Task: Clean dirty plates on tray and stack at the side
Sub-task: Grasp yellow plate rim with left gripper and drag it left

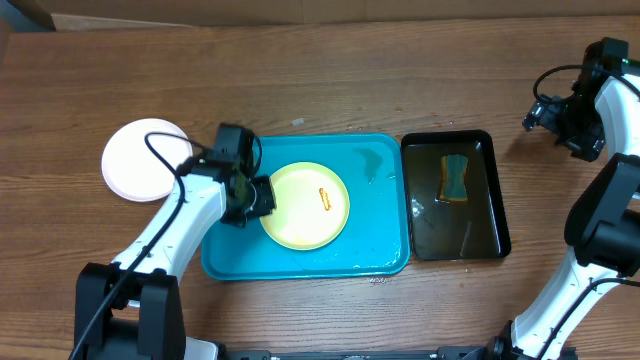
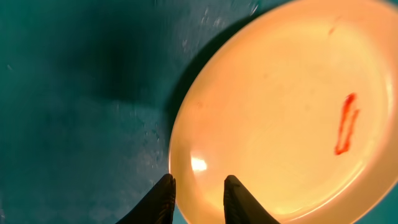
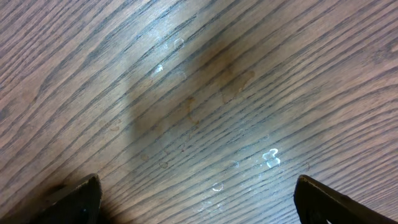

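A pale yellow-green plate (image 1: 305, 205) with a small orange smear (image 2: 346, 124) lies in the turquoise tray (image 1: 380, 160). My left gripper (image 1: 262, 197) is at the plate's left rim. In the left wrist view its fingers (image 2: 199, 183) straddle the rim of the plate (image 2: 280, 112), one over the tray and one over the plate, partly open and opening. A white plate (image 1: 145, 160) lies on the table left of the tray; I cannot tell whether another lies under it. My right gripper (image 1: 545, 118) is wide open and empty over bare wood (image 3: 198, 186) at the far right.
A smaller black tray (image 1: 500, 200) stands right of the turquoise tray, holding liquid and a yellow-green sponge (image 1: 456, 177). Water drops (image 3: 270, 157) lie on the wood under my right gripper. The table's back edge runs along the top.
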`<control>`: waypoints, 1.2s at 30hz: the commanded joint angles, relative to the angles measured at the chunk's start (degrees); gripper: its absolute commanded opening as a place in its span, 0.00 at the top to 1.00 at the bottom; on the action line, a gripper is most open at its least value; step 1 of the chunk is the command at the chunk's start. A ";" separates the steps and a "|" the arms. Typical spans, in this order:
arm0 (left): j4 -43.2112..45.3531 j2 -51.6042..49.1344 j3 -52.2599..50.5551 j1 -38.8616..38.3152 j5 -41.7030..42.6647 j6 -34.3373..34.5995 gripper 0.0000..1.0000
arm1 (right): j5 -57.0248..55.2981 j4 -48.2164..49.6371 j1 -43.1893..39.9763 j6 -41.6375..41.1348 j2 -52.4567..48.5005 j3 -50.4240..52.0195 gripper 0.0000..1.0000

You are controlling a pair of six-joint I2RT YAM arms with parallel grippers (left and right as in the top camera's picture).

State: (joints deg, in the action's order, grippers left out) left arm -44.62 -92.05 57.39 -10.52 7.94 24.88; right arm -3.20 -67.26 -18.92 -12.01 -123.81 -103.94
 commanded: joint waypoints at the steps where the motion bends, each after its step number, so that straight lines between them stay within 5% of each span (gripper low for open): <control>1: -1.14 -0.07 3.45 -0.55 -3.85 -0.94 0.65 | -0.17 0.20 0.26 -0.22 1.42 -1.11 0.00; 2: -1.38 -0.11 3.48 -0.55 -4.44 -0.92 0.58 | -0.17 0.20 0.26 -0.22 1.42 -1.11 0.00; 9: -3.72 -4.13 3.48 -0.55 -4.96 -0.92 0.64 | -0.17 0.20 0.26 -0.22 1.44 -1.11 0.00; 26: 1.11 -11.43 3.52 -0.52 -0.42 2.03 0.96 | -0.17 0.20 0.26 -0.22 1.42 -1.11 0.00; 36: 3.56 -11.43 3.52 -0.31 -0.52 5.33 0.85 | -0.17 0.20 0.26 -0.22 1.42 -1.11 0.00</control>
State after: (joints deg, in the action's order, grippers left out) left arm -41.10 -102.78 60.42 -10.52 7.92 28.82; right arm -3.20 -67.22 -18.92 -11.99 -123.81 -103.94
